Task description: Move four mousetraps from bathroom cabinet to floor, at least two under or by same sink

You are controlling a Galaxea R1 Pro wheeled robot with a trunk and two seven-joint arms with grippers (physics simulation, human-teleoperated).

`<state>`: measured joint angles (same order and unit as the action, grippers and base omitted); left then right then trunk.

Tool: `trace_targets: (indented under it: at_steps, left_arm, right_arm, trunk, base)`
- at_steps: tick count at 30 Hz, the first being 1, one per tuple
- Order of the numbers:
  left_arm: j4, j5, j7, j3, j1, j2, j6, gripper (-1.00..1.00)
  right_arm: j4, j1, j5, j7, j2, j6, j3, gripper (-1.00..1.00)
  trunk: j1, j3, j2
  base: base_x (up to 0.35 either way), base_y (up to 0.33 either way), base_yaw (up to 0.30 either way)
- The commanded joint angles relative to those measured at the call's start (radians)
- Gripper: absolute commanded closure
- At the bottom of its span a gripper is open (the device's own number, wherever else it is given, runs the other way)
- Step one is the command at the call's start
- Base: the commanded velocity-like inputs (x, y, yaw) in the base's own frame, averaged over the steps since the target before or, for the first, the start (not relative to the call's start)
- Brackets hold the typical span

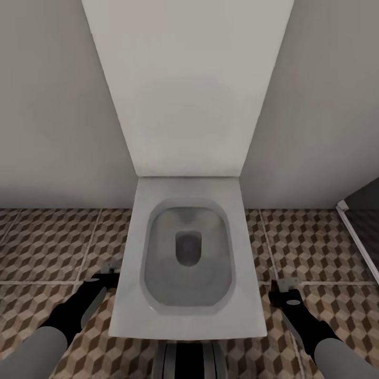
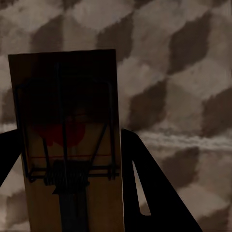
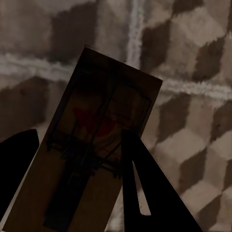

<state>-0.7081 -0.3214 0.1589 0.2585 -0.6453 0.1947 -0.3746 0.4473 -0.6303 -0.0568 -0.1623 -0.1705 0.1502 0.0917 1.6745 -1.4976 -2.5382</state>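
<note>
Head camera looks straight down on a white rectangular toilet (image 1: 188, 295) with its lid up against a pale grey wall (image 1: 58, 116), sitting on the bathroom floor of square tiles with a brown, beige and white cube pattern and pale grout lines (image 1: 47, 247). I have both arms out low, one on each side of the bowl. My left gripper (image 1: 109, 269) is just beside the toilet's left edge, above the tiles; from the head view its load is too small to make out. In the left wrist view I see it clamped on a flat rectangular mousetrap with a brown wooden base, thin dark wire frame and a red patch (image 2: 67, 145), held between the two black fingers (image 2: 154, 193), the trap roughly in line with the fingers and the patterned tiles behind it. My right gripper (image 1: 284, 288) is right of the bowl, apart from it, over a grout line. In the right wrist view it is closed on a second flat brown mousetrap with wire parts and red patch (image 3: 96, 154), this one tilted at an angle across the black fingers (image 3: 145, 193), tiles and crossing grout lines behind. I cannot tell whether either trap touches the floor. At the far right of the head view there is a white-framed dark panel edge (image 1: 363, 237). A dark striped part of my own trunk (image 1: 189, 360) shows below the toilet's front rim.
</note>
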Motion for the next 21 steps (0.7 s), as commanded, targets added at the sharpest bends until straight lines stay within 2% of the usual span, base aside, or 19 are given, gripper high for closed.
trace_targets:
  at_steps: [1, 15, 21]
  left_arm:
    - [-0.001, -0.007, 0.008, 0.007, 0.0, 0.002, -0.004, 1.0]
    - [0.002, -0.008, 0.008, 0.005, 0.0, 0.004, -0.004, 1.0]
    - [0.002, -0.009, 0.009, 0.007, 0.0, 0.005, -0.004, 1.0]
  right_arm:
    - [0.002, 0.0, -0.006, -0.006, -0.001, 0.009, 0.008, 1.0]
    - [0.007, 0.0, -0.006, -0.006, -0.001, 0.009, 0.007, 1.0]
    - [0.012, 0.0, -0.006, -0.006, -0.001, 0.009, 0.005, 1.0]
  trunk:
    - [0.0, -0.005, -0.001]
    - [0.007, -0.059, -0.004]
    - [0.007, -0.059, -0.004]
  base:
    - [0.0, 0.0, 0.0]
    - [0.0, 0.0, 0.0]
    - [0.0, 0.0, 0.0]
